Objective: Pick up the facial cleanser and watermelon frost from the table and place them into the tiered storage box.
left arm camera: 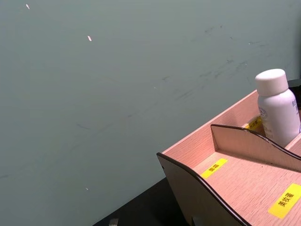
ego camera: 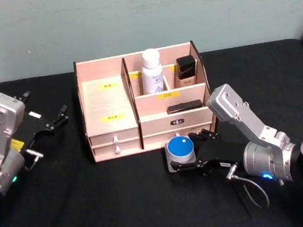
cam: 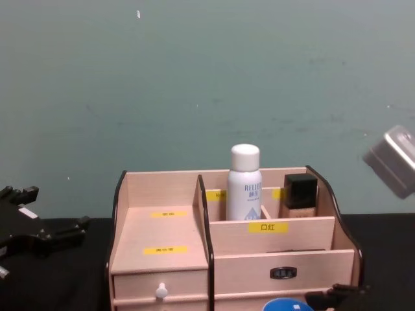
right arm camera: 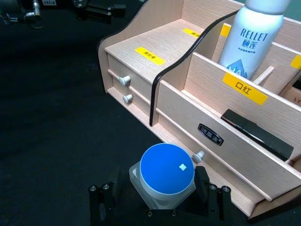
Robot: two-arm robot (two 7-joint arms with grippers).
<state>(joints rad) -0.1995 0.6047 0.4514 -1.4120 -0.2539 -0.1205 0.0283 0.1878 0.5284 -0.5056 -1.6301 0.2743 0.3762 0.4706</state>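
The watermelon frost (ego camera: 179, 149), a squat clear jar with a blue lid, stands on the black table just in front of the tiered storage box (ego camera: 101, 70). My right gripper (ego camera: 187, 154) is open, with one finger on each side of the jar. The right wrist view shows the jar (right arm camera: 164, 174) between the fingers of that gripper (right arm camera: 157, 187), close to the box's lower front (right arm camera: 211, 113). The facial cleanser (ego camera: 152, 73), a white bottle, stands upright in a back compartment of the box, as the chest view (cam: 244, 188) also shows. My left gripper (ego camera: 60, 115) rests open, left of the box.
A beige bottle with a black cap (ego camera: 186, 71) stands in the compartment to the right of the cleanser. A slim black item (ego camera: 185, 106) lies in the front tier. Three drawers with white knobs (ego camera: 116, 145) face me. A green wall rises behind the table.
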